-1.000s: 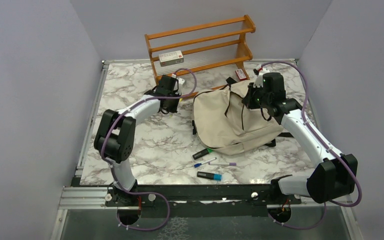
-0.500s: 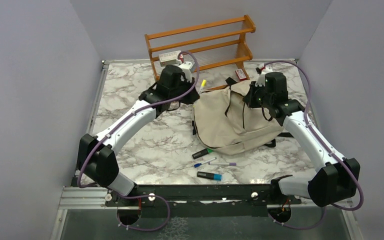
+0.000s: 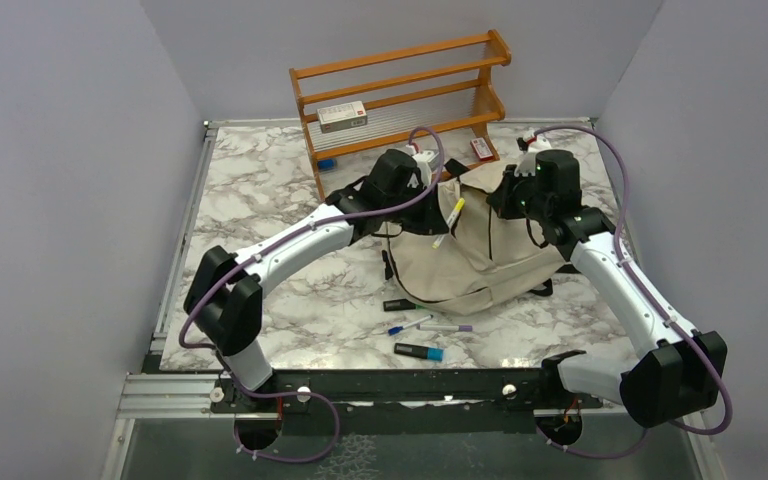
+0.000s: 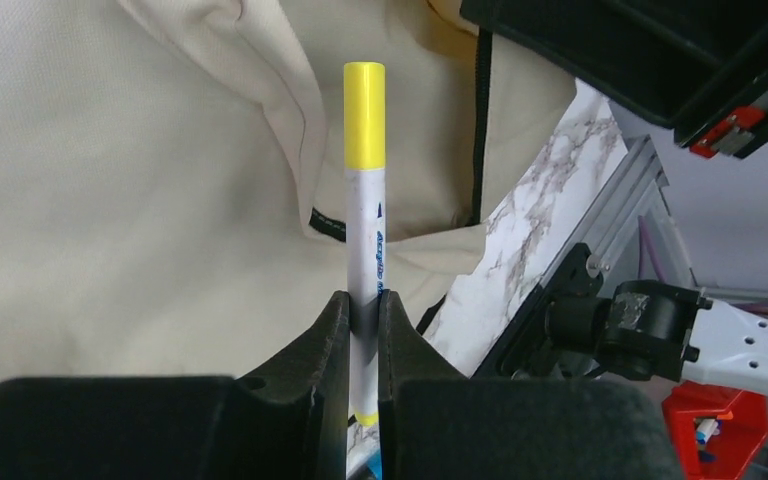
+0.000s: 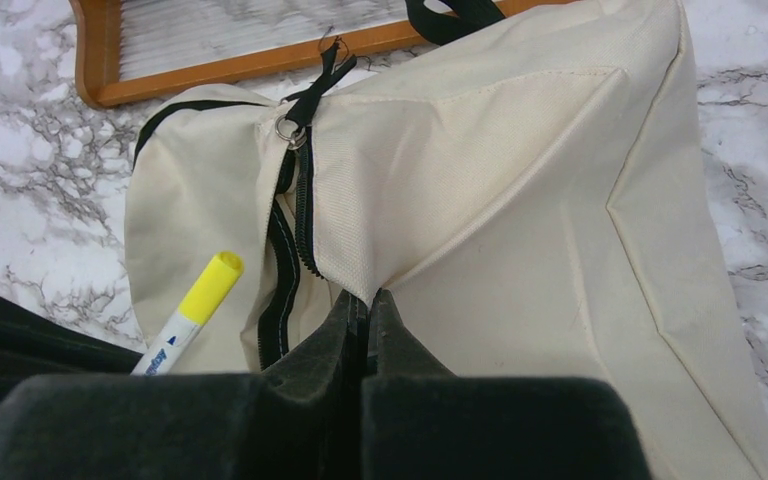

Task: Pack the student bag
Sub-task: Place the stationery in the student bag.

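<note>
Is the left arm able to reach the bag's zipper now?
Probably yes: the right gripper pinches the student bag beside the zipper, and the yellow marker in the left gripper hangs over it, nothing between.

Two white-and-black arms, purple cabling
The left arm [image 3: 290, 238] and right arm [image 3: 622, 277] share white link shells, bulky black joint housings [image 3: 228, 300] and a purple cable [image 3: 612, 205] each; the left gripper [image 4: 364, 302] is matte black.

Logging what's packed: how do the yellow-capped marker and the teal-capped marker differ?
The yellow-capped marker has a white barrel, the teal-capped marker a black one. The yellow-capped marker is clamped in the left gripper above the student bag; the teal-capped marker lies on the table. Neither is inside the bag.
</note>
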